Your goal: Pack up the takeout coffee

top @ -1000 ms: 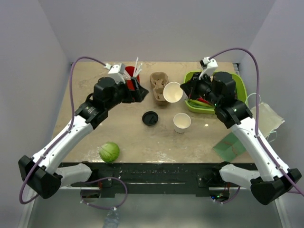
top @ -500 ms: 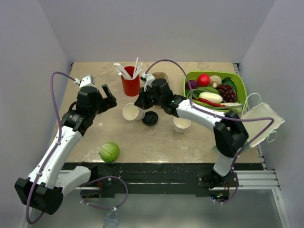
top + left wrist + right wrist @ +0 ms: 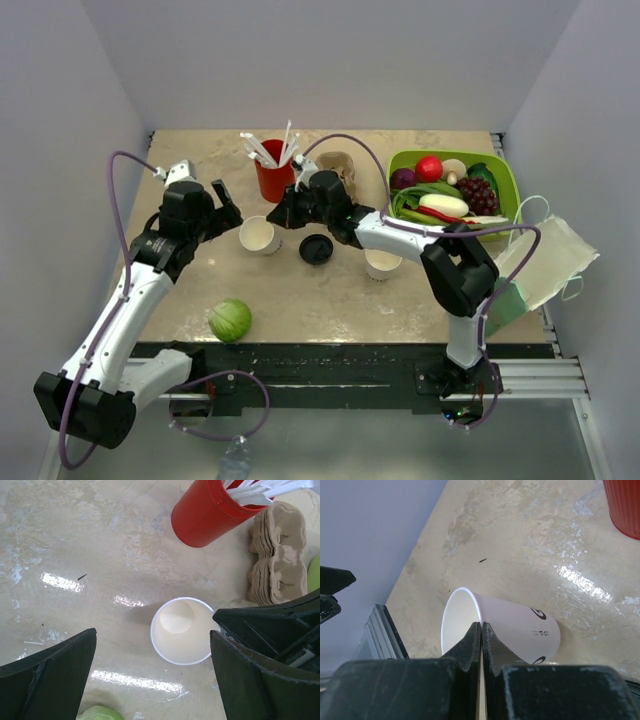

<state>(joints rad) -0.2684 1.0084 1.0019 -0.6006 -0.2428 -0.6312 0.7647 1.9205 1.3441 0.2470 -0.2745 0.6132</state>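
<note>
No cup with a black lid on it is in view. A loose black lid (image 3: 316, 248) lies flat on the table. My right gripper (image 3: 281, 214) is shut on the rim of a lidless white paper cup (image 3: 258, 235), one finger inside and one outside; the right wrist view shows this gripper (image 3: 481, 628) on the cup (image 3: 515, 630). I cannot tell whether the cup touches the table. My left gripper (image 3: 222, 206) is open and empty just left of the cup. In the left wrist view that gripper (image 3: 152, 650) hangs above the cup (image 3: 181, 637). A second lidless white cup (image 3: 382, 262) stands right of the lid.
A red cup with white straws (image 3: 273, 176) and a stack of brown pulp cup carriers (image 3: 340, 166) stand behind the cup. A green basket of vegetables and fruit (image 3: 505, 175) is at the back right. A green cabbage (image 3: 230, 320) lies front left. Bags (image 3: 545, 255) hang off the right edge.
My right arm has carried the white cup from near the basket leftwards across the table to beside my left gripper. My left arm has drawn back from the red cup.
</note>
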